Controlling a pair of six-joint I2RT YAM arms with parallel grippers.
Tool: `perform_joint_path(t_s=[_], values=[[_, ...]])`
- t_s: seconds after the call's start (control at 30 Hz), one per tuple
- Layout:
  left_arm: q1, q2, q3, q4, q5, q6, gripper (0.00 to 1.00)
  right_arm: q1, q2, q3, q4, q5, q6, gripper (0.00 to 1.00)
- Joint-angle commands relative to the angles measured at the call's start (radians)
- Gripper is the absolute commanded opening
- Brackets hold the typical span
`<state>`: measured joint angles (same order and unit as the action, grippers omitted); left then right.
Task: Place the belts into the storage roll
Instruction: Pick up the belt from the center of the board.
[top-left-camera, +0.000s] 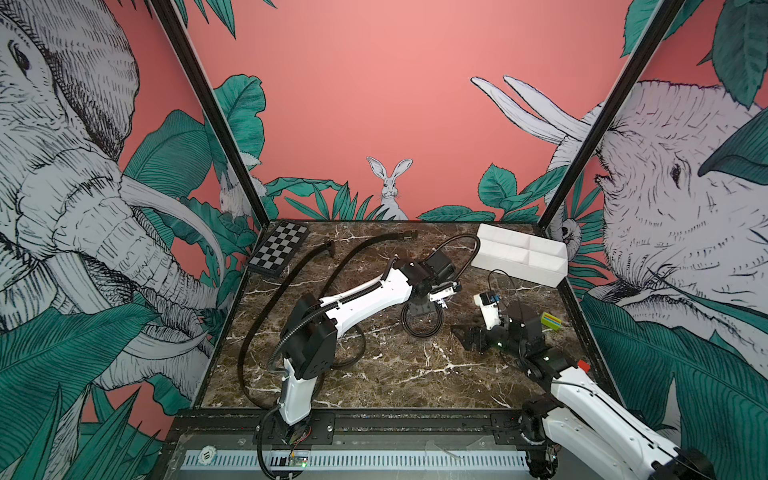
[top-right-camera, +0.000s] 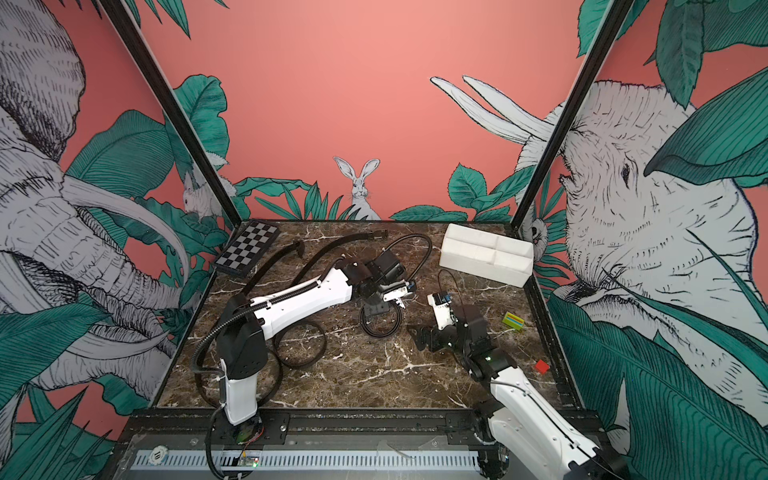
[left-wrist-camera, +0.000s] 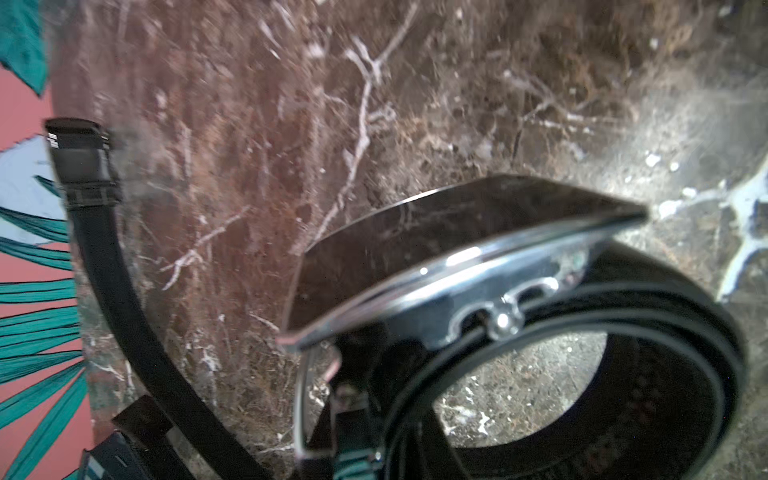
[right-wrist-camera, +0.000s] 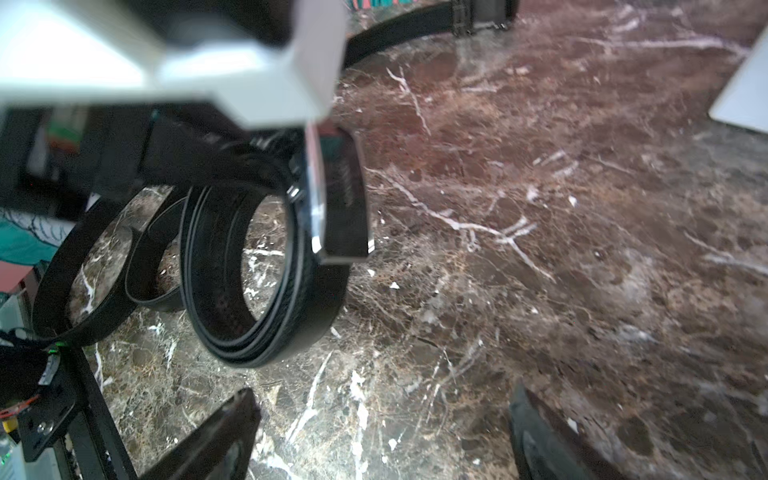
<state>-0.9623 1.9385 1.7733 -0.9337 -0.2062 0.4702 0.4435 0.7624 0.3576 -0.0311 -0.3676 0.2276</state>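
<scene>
A coiled black belt (top-left-camera: 422, 330) with a shiny buckle (left-wrist-camera: 457, 266) is held up above the middle of the marble table (top-left-camera: 407, 374). My left gripper (top-left-camera: 420, 309) comes down on its top and is shut on it by the buckle. A second belt (top-left-camera: 357, 253) lies uncoiled, its buckle (top-left-camera: 409, 235) near the back wall. The third belt (top-left-camera: 266, 316) curves from the back left toward the left arm's base. My right gripper (right-wrist-camera: 378, 440) hangs open just right of the coil, nothing between its fingers (right-wrist-camera: 208, 440). The storage roll (top-left-camera: 521, 253) stands at the back right with nothing showing in its compartments.
A checkerboard (top-left-camera: 280, 247) lies at the back left corner. A green block (top-left-camera: 550, 321) and a red block (top-right-camera: 541, 365) sit near the right edge. The left arm's ribbed cable hose (top-left-camera: 457, 241) arches between the coil and the storage roll.
</scene>
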Motion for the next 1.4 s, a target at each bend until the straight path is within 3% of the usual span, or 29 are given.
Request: perform_joint_path(t_s=[0.0, 0.33, 0.77, 1.1, 1.37], values=[[0.002, 0.013, 0.065, -0.069, 0.011, 0.017, 0.0, 0.052, -0.025, -0.024, 0.131, 0.096, -0.071, 0.92], [0.001, 0.057, 0.158, -0.17, 0.017, -0.011, 0.0, 0.084, -0.053, -0.057, 0.312, 0.261, -0.114, 0.93], [-0.018, 0.068, 0.259, -0.247, 0.062, -0.058, 0.0, 0.1, 0.132, -0.064, 0.567, 0.211, -0.111, 0.91], [-0.033, 0.066, 0.251, -0.231, -0.012, -0.068, 0.0, 0.11, 0.059, -0.027, 0.427, 0.214, -0.13, 0.92], [-0.053, 0.041, 0.252, -0.21, 0.028, -0.096, 0.0, 0.115, 0.13, -0.062, 0.547, 0.211, -0.093, 0.87]])
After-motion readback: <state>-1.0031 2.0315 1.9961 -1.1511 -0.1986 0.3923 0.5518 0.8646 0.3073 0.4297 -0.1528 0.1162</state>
